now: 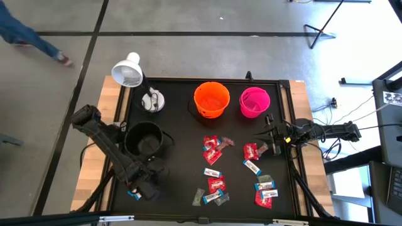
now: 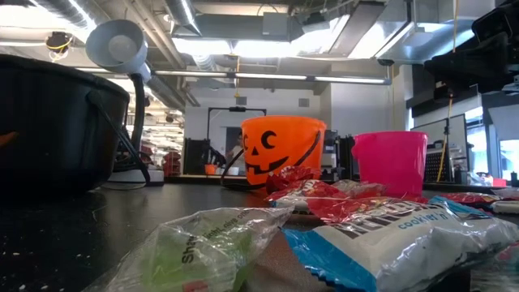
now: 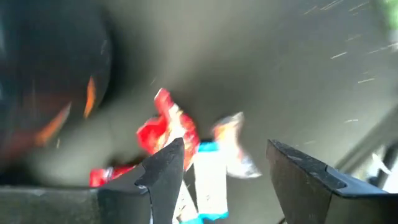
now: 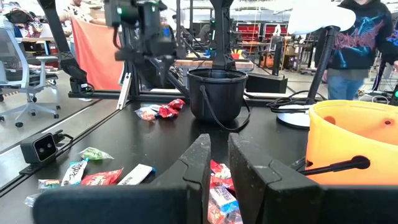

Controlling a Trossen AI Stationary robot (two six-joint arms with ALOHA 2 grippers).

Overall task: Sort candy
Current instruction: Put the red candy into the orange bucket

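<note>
Many small wrapped candies in red, blue-and-white and silvery wrappers lie scattered on the black mat (image 1: 182,188), in the middle (image 1: 212,149) and at the near right (image 1: 265,191). They fill the foreground of the low view (image 2: 349,235). My left gripper (image 1: 139,188) is open and empty at the near left. It hangs above a small pile of red and blue-and-white candy (image 3: 177,134), which also shows in the right wrist view (image 4: 158,112). My right gripper (image 1: 271,135) is level at the right, below the pink bucket, with a narrow gap between its fingers (image 4: 219,163). It holds nothing.
An orange pumpkin bucket (image 1: 211,99) and a pink bucket (image 1: 254,102) stand at the far middle of the mat. A black bucket (image 1: 144,139) stands at the left beside my left arm. A white desk lamp (image 1: 129,70) stands at the far left. People show in the room beyond.
</note>
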